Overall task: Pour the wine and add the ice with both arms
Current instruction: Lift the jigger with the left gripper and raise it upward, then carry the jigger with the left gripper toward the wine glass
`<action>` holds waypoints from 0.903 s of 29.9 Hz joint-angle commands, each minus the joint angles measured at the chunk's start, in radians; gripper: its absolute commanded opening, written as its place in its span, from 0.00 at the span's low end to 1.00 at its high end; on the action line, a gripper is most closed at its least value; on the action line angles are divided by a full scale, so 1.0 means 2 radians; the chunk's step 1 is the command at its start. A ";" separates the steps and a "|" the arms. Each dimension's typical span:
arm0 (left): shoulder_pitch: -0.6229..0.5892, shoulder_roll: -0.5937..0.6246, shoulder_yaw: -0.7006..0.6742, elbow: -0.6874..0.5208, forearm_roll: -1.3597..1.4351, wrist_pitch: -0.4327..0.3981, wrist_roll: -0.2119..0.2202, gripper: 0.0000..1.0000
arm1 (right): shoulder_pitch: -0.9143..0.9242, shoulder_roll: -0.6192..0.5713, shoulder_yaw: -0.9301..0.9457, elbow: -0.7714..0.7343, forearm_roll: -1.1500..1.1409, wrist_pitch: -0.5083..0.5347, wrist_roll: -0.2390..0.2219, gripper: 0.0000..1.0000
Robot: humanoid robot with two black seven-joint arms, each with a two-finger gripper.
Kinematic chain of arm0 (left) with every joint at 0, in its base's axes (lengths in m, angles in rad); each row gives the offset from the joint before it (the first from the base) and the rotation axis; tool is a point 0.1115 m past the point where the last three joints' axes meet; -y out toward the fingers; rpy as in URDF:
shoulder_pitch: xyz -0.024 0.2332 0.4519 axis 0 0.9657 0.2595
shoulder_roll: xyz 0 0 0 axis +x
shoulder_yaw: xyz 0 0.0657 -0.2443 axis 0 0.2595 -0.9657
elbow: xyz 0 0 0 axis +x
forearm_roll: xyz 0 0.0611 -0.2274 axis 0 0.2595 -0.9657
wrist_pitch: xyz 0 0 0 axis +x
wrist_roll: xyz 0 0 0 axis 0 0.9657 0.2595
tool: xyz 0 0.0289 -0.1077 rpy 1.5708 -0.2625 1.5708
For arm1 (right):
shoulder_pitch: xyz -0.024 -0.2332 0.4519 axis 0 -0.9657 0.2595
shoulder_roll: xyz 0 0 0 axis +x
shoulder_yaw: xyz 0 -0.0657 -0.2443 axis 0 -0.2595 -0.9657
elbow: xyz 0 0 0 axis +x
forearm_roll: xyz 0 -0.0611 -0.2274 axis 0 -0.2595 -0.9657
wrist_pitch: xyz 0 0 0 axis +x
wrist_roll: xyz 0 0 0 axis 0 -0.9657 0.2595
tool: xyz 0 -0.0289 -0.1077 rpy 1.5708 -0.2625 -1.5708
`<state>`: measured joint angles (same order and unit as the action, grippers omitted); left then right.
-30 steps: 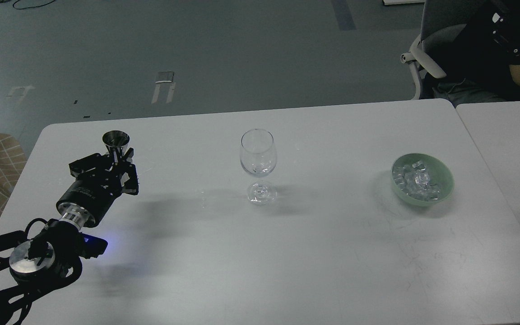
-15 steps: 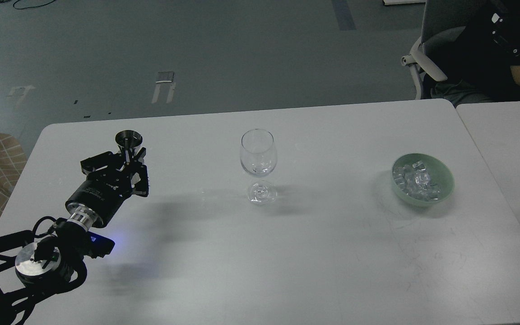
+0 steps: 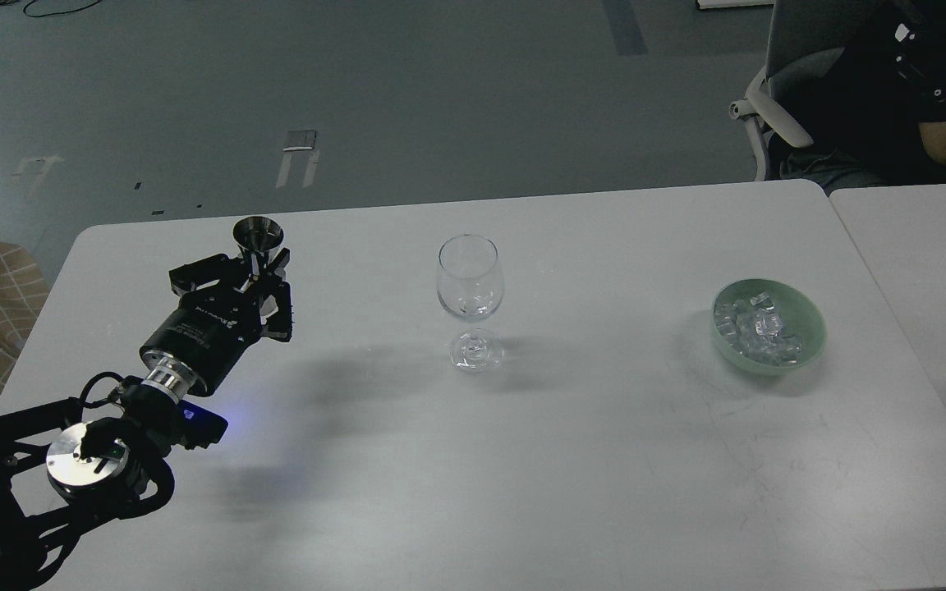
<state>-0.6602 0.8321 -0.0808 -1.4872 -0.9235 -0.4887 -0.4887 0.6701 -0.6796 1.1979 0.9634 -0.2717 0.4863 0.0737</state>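
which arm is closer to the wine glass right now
Left. Its end effector, holding a small metal cup, is over the table to the left of the wine glass, well apart from it. The right arm is not in view.

Wine glass [image 3: 470,300] mid-table, ice [image 3: 759,327] right, left claw [image 3: 258,267] left.

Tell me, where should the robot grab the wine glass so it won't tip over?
Probably the thin stem of the wine glass, from the side. It stands upright, and the stem between bowl and foot is the narrowest part a gripper's two fingers could close around.
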 commanded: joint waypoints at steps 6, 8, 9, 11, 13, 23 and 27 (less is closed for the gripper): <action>-0.038 -0.001 0.036 -0.009 0.013 0.000 0.000 0.14 | -0.001 0.000 0.001 0.000 0.000 0.000 0.001 1.00; -0.044 -0.002 0.037 -0.010 0.013 0.000 0.000 0.14 | -0.001 0.000 0.001 0.000 0.000 0.000 0.001 1.00; -0.048 -0.003 0.037 -0.013 0.013 0.000 0.000 0.15 | -0.001 0.000 0.001 0.000 0.000 0.000 0.001 1.00; -0.056 -0.008 0.042 -0.014 0.014 0.000 0.000 0.15 | -0.001 0.000 0.001 0.000 0.000 0.000 0.001 1.00; -0.065 -0.009 0.051 -0.015 0.014 0.000 0.000 0.14 | -0.001 0.000 0.001 0.000 0.000 0.000 0.001 1.00; -0.126 -0.030 0.104 -0.016 0.014 0.000 0.000 0.15 | -0.003 -0.001 0.002 0.001 0.000 0.000 0.001 1.00; -0.152 -0.040 0.134 -0.016 0.014 0.000 0.000 0.15 | -0.003 -0.001 0.002 0.001 0.000 0.000 0.001 1.00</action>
<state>-0.9309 0.7646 0.1471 -1.5188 -0.8957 -0.4887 -0.4887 0.6643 -0.6799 1.2010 0.9643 -0.2715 0.4863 0.0752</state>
